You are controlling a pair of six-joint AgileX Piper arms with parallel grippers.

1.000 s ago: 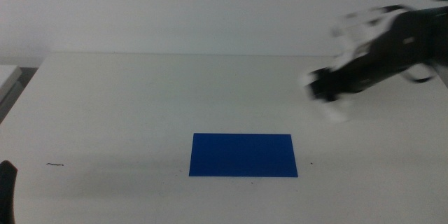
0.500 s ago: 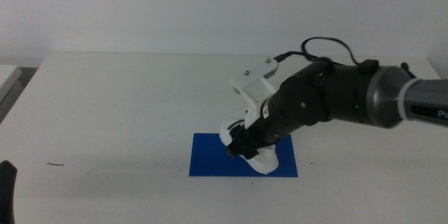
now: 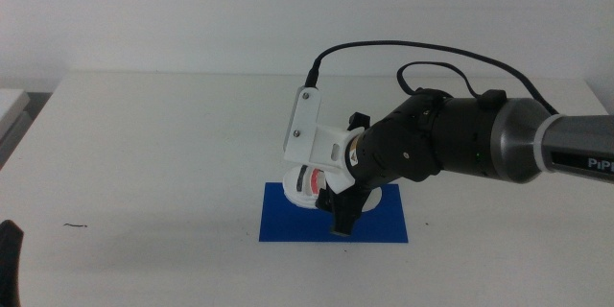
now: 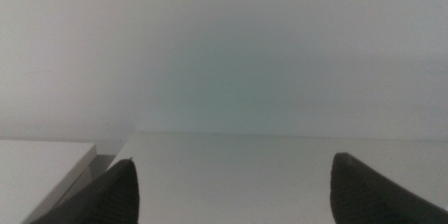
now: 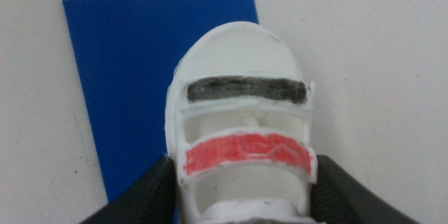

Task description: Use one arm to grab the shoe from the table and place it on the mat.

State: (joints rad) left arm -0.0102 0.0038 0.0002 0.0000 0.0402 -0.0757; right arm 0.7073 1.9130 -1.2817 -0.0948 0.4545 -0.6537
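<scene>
Middle view: the right arm [image 3: 460, 144] reaches in from the right across the white worktop [image 3: 144, 153], its white bracket [image 3: 307, 125] and black cable [image 3: 422, 53] uppermost. The right claw [image 3: 331, 197] is closed on the shoe [image 3: 309, 184] and holds it low over the mat [image 3: 288, 223]; whether the sole touches the mat cannot be told. One dark jaw tip points down over the mat's middle. A small dark scratch [image 3: 75, 224] marks the worktop well to the left of the mat.

Right wrist view: the shoe [image 5: 241, 140] sits between the right claw's [image 5: 241, 196] two jaws, one at each side; a dark strap [image 5: 245, 89] and a red strap [image 5: 245, 154] cross its upper. The shoe's toe reaches past one edge of the mat [image 5: 133, 70] and over bare worktop [image 5: 364, 56].

Left wrist view: the left claw [image 4: 231, 189] waits with jaws wide apart, nothing between them, above the worktop [image 4: 231, 161].
</scene>
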